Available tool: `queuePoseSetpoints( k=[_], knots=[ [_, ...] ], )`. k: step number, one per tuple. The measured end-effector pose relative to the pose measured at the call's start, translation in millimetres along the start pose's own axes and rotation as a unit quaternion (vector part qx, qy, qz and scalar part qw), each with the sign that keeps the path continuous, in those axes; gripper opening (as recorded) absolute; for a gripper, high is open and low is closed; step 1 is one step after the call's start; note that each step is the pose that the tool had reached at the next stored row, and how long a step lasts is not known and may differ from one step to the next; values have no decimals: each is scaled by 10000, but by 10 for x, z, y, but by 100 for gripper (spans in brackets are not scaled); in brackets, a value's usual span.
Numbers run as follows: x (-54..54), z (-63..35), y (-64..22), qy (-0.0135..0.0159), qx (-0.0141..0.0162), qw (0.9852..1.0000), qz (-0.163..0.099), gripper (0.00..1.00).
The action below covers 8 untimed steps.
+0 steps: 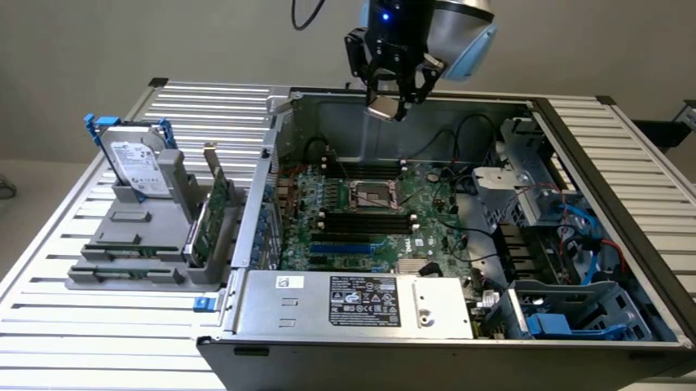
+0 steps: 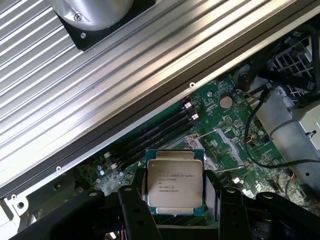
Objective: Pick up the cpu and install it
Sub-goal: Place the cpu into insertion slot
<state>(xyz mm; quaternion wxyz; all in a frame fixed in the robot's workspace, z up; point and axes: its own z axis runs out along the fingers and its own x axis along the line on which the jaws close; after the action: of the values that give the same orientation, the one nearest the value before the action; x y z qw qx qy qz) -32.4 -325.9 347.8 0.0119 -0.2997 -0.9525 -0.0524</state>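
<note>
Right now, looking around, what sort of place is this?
Likely a robotics lab bench for computer assembly: an open computer case sits on a slatted metal table, the gripper holds the cpu above the motherboard, and a hard drive stands in a grey rack.

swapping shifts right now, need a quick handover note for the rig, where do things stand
Gripper: shut on the cpu, gripping two opposite edges, printed side facing the wrist camera.
Where: the cpu is in the air over the open computer case, near its far wall in the exterior view. The motherboard socket sits lower down in the case, apart from the chip.
Done: cpu picked up.
Left: cpu not yet in the socket.
</note>
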Motion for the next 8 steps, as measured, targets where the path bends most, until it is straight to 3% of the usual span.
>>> queuePoseSetpoints(
  k=[4,8],
  knots=[
    [0,1,0,-34,-20,9993,366,55],
    [0,2,0,-67,-39,9974,722,55]
  ],
)
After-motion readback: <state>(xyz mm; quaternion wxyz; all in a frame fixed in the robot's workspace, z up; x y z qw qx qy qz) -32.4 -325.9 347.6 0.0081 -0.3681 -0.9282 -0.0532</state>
